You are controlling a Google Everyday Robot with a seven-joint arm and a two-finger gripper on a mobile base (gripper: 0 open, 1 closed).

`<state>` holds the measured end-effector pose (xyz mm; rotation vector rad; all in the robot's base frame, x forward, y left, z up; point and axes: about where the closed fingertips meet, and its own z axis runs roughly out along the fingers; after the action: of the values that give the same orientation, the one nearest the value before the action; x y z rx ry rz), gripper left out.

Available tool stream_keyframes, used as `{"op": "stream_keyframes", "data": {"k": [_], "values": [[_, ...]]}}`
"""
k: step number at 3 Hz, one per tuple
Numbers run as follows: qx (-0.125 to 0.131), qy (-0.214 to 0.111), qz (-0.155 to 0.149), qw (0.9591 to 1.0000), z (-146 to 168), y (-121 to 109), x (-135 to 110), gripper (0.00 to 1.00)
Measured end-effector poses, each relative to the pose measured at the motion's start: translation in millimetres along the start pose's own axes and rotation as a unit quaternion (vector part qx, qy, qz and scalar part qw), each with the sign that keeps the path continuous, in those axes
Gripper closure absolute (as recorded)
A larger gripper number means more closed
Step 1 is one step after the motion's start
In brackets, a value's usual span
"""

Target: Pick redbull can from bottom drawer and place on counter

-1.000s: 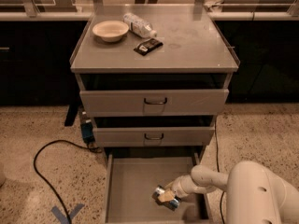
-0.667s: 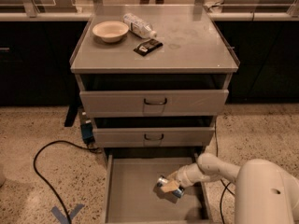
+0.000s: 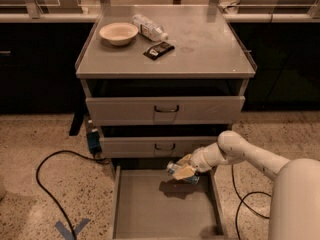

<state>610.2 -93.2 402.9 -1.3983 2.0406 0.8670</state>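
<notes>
My gripper (image 3: pixel 182 172) hangs over the back part of the open bottom drawer (image 3: pixel 145 209), the lowest grey metal tray with a flat floor and low side walls. My pale arm reaches in from the right, just under the front of the middle drawer (image 3: pixel 150 147). The fingers are closed in on the small slim silver-and-blue redbull can (image 3: pixel 173 169) and grip it around its middle. One shiny end of the can sticks out to the left of the fingers and a bluish bit shows at their lower right. The can sits inside my grasp, clear of the drawer floor, with its dark shadow on the floor right below.

The can is tipped over rather than upright. Its long axis runs roughly sideways across the drawer, slanting from upper left down to lower right. I cannot tell which end is the top.

Well above, the flat matte grey counter (image 3: pixel 210 49) carries a cream round bowl (image 3: pixel 118 33), a clear plastic bottle with a white label (image 3: pixel 149 27) lying on its side, and a small dark flat packet (image 3: pixel 158 50), all on its left half.
</notes>
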Motion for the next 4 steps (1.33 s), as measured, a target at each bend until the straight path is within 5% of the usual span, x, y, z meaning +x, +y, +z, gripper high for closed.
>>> {"op": "stream_keyframes", "data": {"k": [1,2,3,4], "values": [[0.0,0.0,0.0,1.0,0.0,0.0,0.0,1.0],[0.032,-0.003,-0.04,0.9987,-29.3,10.5,-26.5,1.0],[0.068,-0.04,-0.087,0.9931,-99.4,17.7,-93.4,1.0],[0.062,-0.079,-0.124,0.9873,-166.6,23.8,-164.4,1.0]]}}
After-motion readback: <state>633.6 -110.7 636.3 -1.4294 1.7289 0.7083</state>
